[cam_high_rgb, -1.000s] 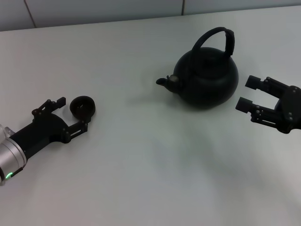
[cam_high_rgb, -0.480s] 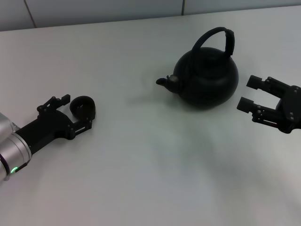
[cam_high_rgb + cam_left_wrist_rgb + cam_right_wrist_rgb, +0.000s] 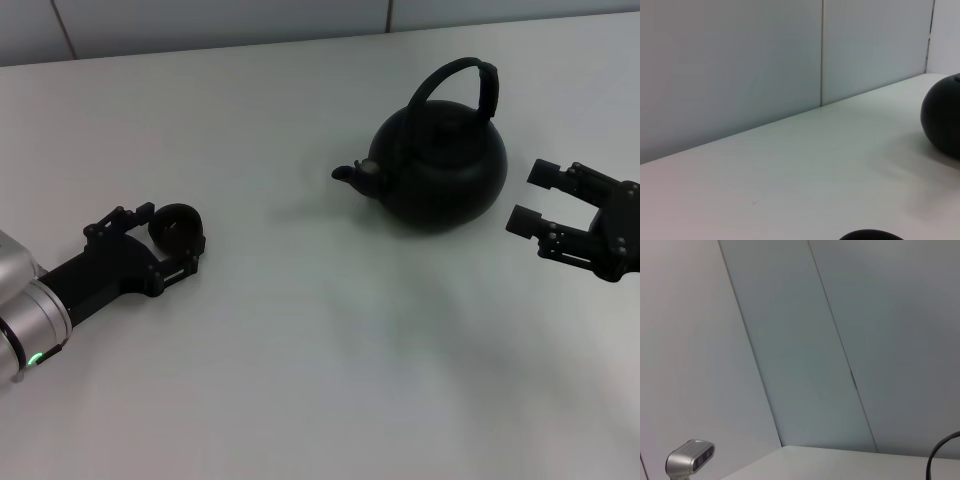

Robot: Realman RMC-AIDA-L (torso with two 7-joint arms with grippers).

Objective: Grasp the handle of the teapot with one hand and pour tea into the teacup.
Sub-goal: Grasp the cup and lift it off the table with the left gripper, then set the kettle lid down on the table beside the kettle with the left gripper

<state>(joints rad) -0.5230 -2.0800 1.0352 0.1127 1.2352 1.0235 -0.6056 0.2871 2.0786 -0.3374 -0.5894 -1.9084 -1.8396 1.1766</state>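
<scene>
1. The teapot [image 3: 440,168] is my landmark; it stands alone on the white table [image 3: 330,380], with bare surface on every side of it.
2. On its right my right gripper [image 3: 528,198] sits with fingers spread, near the pot's belly but not touching; a narrow open strip lies between.
3. Above the pot the handle [image 3: 462,82] arches upright, with free air over it and an open gap under the hoop.
4. The spout [image 3: 354,174] juts from the pot's left; beyond it the table is bare.
5. Well left of the teapot, the teacup [image 3: 178,228] sits between my left gripper [image 3: 165,237] fingers, blocking that corner.
</scene>
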